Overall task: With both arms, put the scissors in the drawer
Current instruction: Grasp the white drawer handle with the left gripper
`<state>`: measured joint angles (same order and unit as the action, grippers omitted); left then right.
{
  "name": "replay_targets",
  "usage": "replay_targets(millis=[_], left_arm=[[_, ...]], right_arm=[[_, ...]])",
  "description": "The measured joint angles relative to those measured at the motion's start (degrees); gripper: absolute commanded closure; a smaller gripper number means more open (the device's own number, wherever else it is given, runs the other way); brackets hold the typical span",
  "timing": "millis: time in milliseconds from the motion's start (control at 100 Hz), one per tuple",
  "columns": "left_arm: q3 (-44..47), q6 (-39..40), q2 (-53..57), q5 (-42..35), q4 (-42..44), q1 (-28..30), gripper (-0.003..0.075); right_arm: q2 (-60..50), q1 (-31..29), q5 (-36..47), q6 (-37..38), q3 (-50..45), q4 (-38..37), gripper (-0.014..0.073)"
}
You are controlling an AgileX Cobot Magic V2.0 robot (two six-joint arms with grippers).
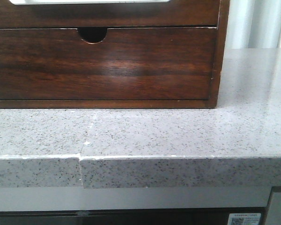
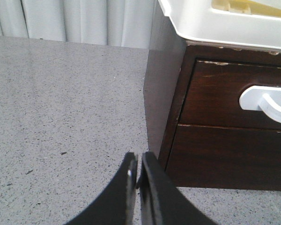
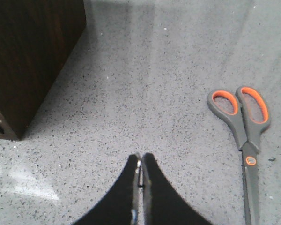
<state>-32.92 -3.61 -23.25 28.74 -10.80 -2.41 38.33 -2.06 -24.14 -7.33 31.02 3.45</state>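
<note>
The scissors [image 3: 247,140], grey with orange-lined handles, lie flat and closed on the speckled grey counter, seen only in the right wrist view. My right gripper [image 3: 141,157] is shut and empty, apart from them and above the counter. The drawer [image 1: 107,14] is the upper dark brown front, closed, with a long white handle. It also shows in the left wrist view [image 2: 215,93]. My left gripper [image 2: 137,157] is shut and empty near the cabinet's corner. Neither gripper shows in the front view.
Below the drawer is a second closed drawer front [image 1: 103,65] with a half-round notch. A white tray [image 2: 210,23] sits on top of the cabinet. The cabinet's side [image 3: 33,56] stands near my right gripper. The counter's front edge [image 1: 140,161] has a seam.
</note>
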Motion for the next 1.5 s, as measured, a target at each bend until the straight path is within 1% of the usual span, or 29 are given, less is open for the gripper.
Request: replay_targets(millis=[230,300,320,340,370,410,420,440,450,460,490,510,520,530,560,610,780,910,1010,1090,1100,1110,1150,1230,1240,1300,1340,1410,1500], left_arm=[[0.00,0.00,0.00,0.03,0.00,0.00,0.0740],[0.00,0.00,0.00,0.13,0.00,0.00,0.0722],[0.00,0.00,0.00,0.13,0.26,0.00,0.0703],[0.00,-0.10,0.00,0.13,0.49,0.00,0.0676],[0.00,-0.03,0.00,0.13,1.40,0.00,0.0631],[0.12,-0.03,0.00,0.13,3.04,0.00,0.0544],[0.13,-0.03,0.00,0.13,3.36,0.00,0.0512],[0.22,-0.03,0.00,0.13,4.34,0.00,0.0477],[0.37,-0.03,0.00,0.13,4.96,0.00,0.0443],[0.36,-0.03,0.00,0.13,5.30,0.00,0.0426],[0.61,-0.03,0.00,0.16,6.55,0.00,0.0339],[0.88,-0.03,0.00,0.16,7.33,0.00,0.0306],[1.00,-0.03,0.00,0.26,7.73,0.00,0.0276],[1.00,-0.03,0.00,0.26,7.73,0.00,0.0262],[1.26,-0.03,0.00,0.26,8.42,0.00,0.0206],[1.38,-0.03,0.00,0.29,9.04,0.00,0.0166],[1.38,-0.12,0.00,0.29,9.38,0.00,0.0179],[1.38,-0.12,0.00,0.29,9.38,0.00,0.0206],[1.42,-0.12,0.00,-0.44,6.05,0.00,0.0229],[1.42,-0.12,0.00,-2.20,-1.57,0.00,0.0247],[1.52,-0.12,0.00,-2.58,-4.47,0.00,0.0249],[1.52,-0.12,0.00,-2.78,-4.47,0.00,0.0250],[1.92,-0.12,0.00,-4.02,-11.82,0.00,0.0255],[2.85,-0.12,-0.18,-5.50,-22.32,0.00,0.0262],[3.18,-0.12,-0.28,-5.78,-25.33,0.00,0.0262],[3.98,-0.12,-1.10,-6.44,-32.27,0.00,0.0262],[4.30,-0.12,-2.13,-6.56,-36.22,0.00,0.0262],[4.53,-0.40,-4.35,-6.30,-40.61,-0.12,0.0262],[4.53,-4.01,-8.36,-5.50,-46.99,-0.63,0.0262]], right_arm=[[1.47,0.00,0.00,0.00,0.00,0.00,0.0657],[1.71,0.00,0.00,0.00,0.00,0.00,0.0597],[1.82,0.00,0.00,0.00,0.00,0.00,0.0566],[1.83,0.00,0.00,0.00,0.00,0.00,0.0514],[1.90,0.00,0.00,0.00,0.00,0.00,0.0468],[1.96,0.00,0.21,0.00,0.00,0.00,0.0367],[1.96,0.00,0.35,0.00,0.00,0.00,0.0331],[2.06,0.00,0.47,0.00,0.00,0.00,0.0295],[2.06,0.00,0.64,0.00,0.00,0.00,0.0260],[2.06,0.00,0.86,0.00,0.00,0.00,0.0244],[2.06,0.00,1.26,0.00,0.00,0.00,0.0167],[2.06,0.00,1.58,0.00,0.00,0.00,0.0141],[2.06,0.00,1.69,0.00,0.00,0.00,0.0117],[2.06,0.00,1.90,0.00,0.00,0.00,0.0097],[2.06,0.00,2.37,0.00,0.00,0.00,0.0064],[2.06,0.00,2.99,0.00,0.00,0.00,0.0035],[2.06,0.00,3.93,0.00,0.00,0.00,0.0037],[2.06,0.00,4.03,0.00,0.00,0.00,0.0037],[2.06,0.00,4.03,0.00,0.00,0.00,0.0037],[2.06,0.00,4.03,0.00,0.00,0.00,0.0037],[2.06,0.00,4.03,0.00,0.00,0.00,0.0037],[2.06,0.00,4.03,0.00,0.00,0.00,0.0037],[2.06,0.00,4.03,0.00,0.00,0.00,0.0037],[2.06,0.00,4.03,0.00,0.00,0.00,0.0037],[2.06,0.00,4.03,0.00,0.00,0.00,0.0037],[2.06,0.00,4.03,0.00,0.00,0.00,0.0037],[2.06,0.00,4.03,0.00,0.00,0.00,0.0037],[2.06,0.00,4.03,0.00,0.00,0.00,0.0037],[2.06,0.00,4.03,0.00,0.00,0.00,0.0037]])
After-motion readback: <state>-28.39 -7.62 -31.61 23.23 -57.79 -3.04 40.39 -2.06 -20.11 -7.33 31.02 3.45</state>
